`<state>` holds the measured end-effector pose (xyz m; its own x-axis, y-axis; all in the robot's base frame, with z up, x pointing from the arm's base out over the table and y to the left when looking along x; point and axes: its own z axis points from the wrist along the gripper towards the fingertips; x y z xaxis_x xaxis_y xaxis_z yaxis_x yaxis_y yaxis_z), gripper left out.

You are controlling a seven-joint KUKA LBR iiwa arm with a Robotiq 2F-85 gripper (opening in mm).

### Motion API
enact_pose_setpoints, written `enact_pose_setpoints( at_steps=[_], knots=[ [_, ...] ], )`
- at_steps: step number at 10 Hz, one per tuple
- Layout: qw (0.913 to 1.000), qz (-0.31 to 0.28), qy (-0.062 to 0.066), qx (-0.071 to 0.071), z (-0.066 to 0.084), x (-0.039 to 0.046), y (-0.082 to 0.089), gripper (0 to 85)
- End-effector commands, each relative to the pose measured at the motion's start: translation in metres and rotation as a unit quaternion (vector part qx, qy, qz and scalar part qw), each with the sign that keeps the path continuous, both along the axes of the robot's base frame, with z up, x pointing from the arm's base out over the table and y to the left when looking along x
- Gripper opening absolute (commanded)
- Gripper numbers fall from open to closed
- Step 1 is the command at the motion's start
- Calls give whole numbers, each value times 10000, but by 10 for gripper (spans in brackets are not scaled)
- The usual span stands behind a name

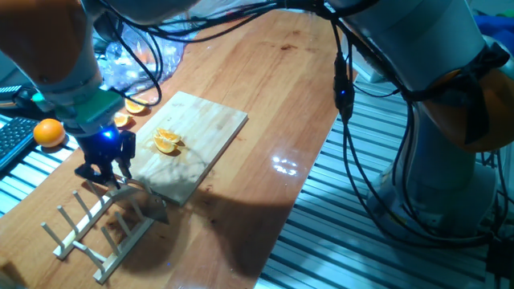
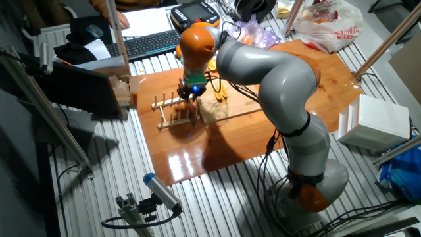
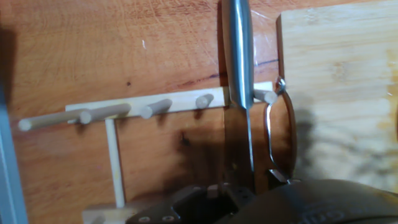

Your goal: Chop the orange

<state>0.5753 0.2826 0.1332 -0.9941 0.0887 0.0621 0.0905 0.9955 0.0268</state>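
No tool in hand: end effector [image 1: 104,164] hangs over the wooden peg rack [image 1: 95,226] at the table [image 1: 273,120] edge, just beside the cutting board [image 1: 205,136].
End effector state: hand view shows the knife [image 3: 239,93] at the rack; part open, with the handle clear of the fingers.
Knife position: blade lies across the rack rail, between two pegs, alongside the board's edge; whether it rests on the rail or is just clear of it cannot be told.
Task object: the orange [image 1: 167,142] sits on the cutting board, near its middle, apart from the blade.
Other fruit: a whole orange [image 1: 49,132] and loose wedges [image 1: 128,112] lie off the board toward the far table edge; not the target.
Step in hand (judgement): leaving the knife in the rack.
Procedure: lift straight up until the empty hand clears the pegs before any sideways travel.
Orientation: keep the gripper pointing down.
Risk: dragging the rack, or nudging the board and shifting the orange.
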Motion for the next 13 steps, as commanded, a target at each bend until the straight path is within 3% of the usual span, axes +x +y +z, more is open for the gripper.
enact_pose_setpoints(
  at_steps=[1, 2, 4, 6, 8, 10, 13],
  knots=[
    [10000, -2, 31, 14, 209, -24, -21, 340],
    [10000, -2, 16, 83, 335, -56, -52, 340],
    [9998, 179, -53, 108, 573, -132, -128, 0],
    [9990, 326, -11, 294, 813, -180, -258, 0],
    [9983, 562, -48, 169, 1071, -219, -462, 0],
    [9976, 669, -53, 175, 1207, -235, -606, 0],
    [9970, 736, -75, 216, 1282, -284, -686, 0]
  ],
)
